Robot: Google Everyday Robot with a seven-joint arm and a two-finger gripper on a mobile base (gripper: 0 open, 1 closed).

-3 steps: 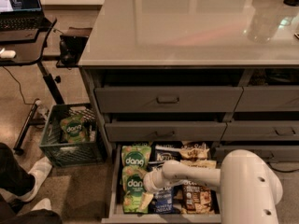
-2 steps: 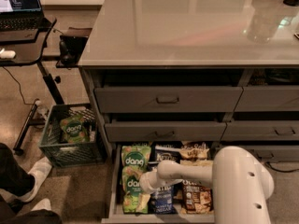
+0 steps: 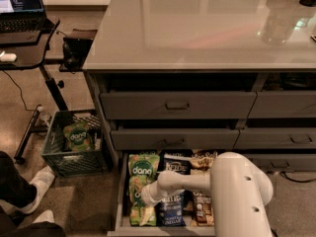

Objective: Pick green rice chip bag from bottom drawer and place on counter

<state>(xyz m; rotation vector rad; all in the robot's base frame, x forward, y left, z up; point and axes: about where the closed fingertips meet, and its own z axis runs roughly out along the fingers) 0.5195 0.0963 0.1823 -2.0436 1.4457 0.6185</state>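
Fingers down in bottom drawer among snacks, whether open or closed cannot be told | green rice chip bag at drawer's back-left, another just below it under white arm | two blue Kettle bags alongside, brown bags rightmost | third green bag in crate | worktop above

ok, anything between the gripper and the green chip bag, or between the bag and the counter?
Nothing visible. The white gripper is at the light green crinkly dang bags on the left of the open grey bottom drawer. Upward to the glossy grey-beige counter, only its own front edge must be cleared.
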